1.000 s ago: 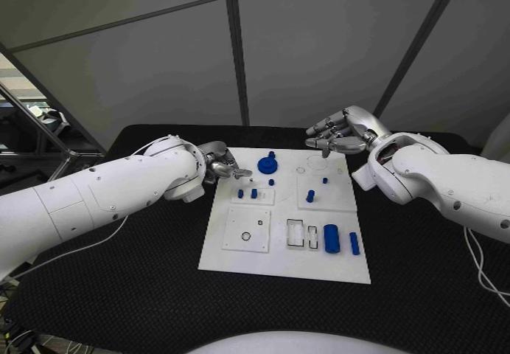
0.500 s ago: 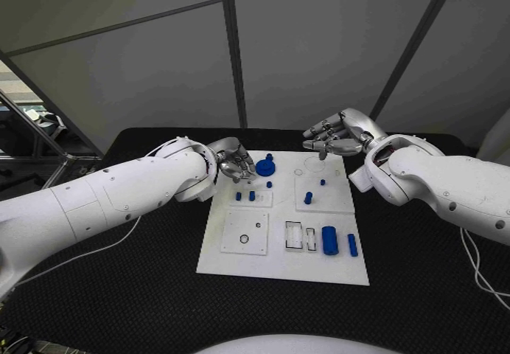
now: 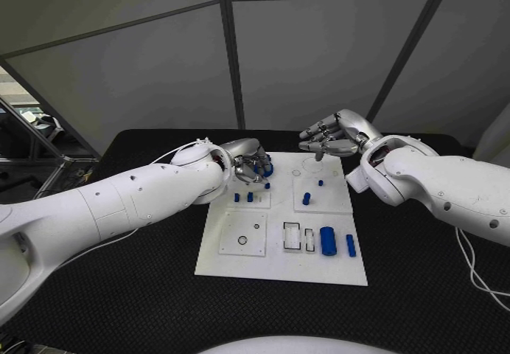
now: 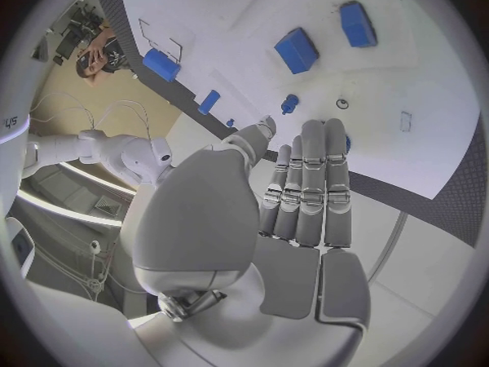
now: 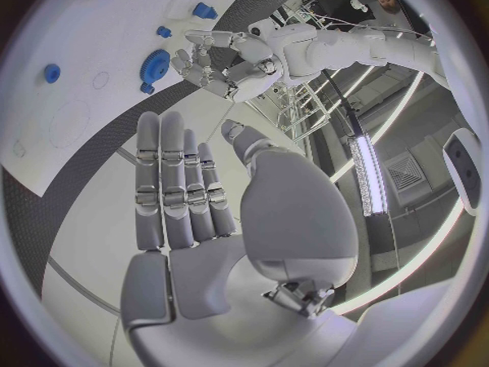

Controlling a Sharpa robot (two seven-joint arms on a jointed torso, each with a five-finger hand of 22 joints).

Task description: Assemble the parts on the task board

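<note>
Left hand (image 3: 250, 164) reaches over the far left corner of the task board (image 3: 239, 267), fingers curled down beside the blue gear (image 3: 267, 169); whether they touch or grasp it cannot be told from the head view (in the left wrist view the fingers lie straight and side by side, holding nothing). Compared with a second ago, this hand has moved from the board's left edge inward to the gear. Right hand (image 3: 332, 137) hovers above the far right edge of the board, fingers loosely bent, empty, roughly where it was. On the board: two small blue pegs (image 3: 243, 197) at left, a taller blue peg (image 3: 306, 198) in the middle, a blue cylinder (image 3: 329, 241) and a thinner blue bar (image 3: 351, 245) near the front right. No legible writing.
</note>
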